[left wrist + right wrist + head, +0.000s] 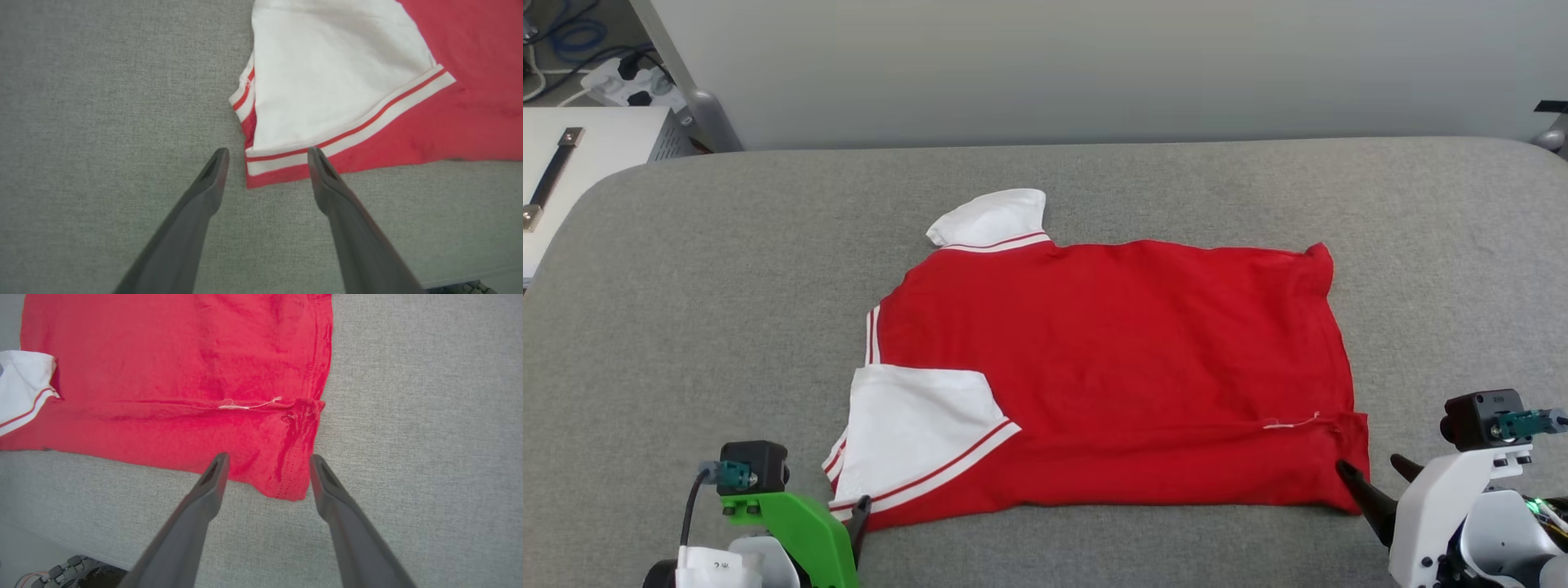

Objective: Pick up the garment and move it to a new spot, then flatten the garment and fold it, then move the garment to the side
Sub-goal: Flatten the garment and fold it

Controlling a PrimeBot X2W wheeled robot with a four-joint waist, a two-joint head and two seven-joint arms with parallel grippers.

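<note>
The garment (1111, 367), a bright red T-shirt with white sleeves, lies spread flat in the middle of the grey surface, its near long edge folded over. One white sleeve (915, 433) lies folded onto the red body at the near left, the other (992, 219) sticks out at the far side. My left gripper (267, 154) stands open just over the near-left corner, its fingers either side of the striped sleeve hem (351, 130). My right gripper (267, 459) stands open over the near-right hem corner (292, 482). Neither holds fabric.
The grey padded surface (686, 327) stretches wide around the shirt, with its front edge close below both grippers. A white cabinet with a black handle (551, 175) and a power strip (633, 86) sit beyond the far-left corner. A pale wall runs behind.
</note>
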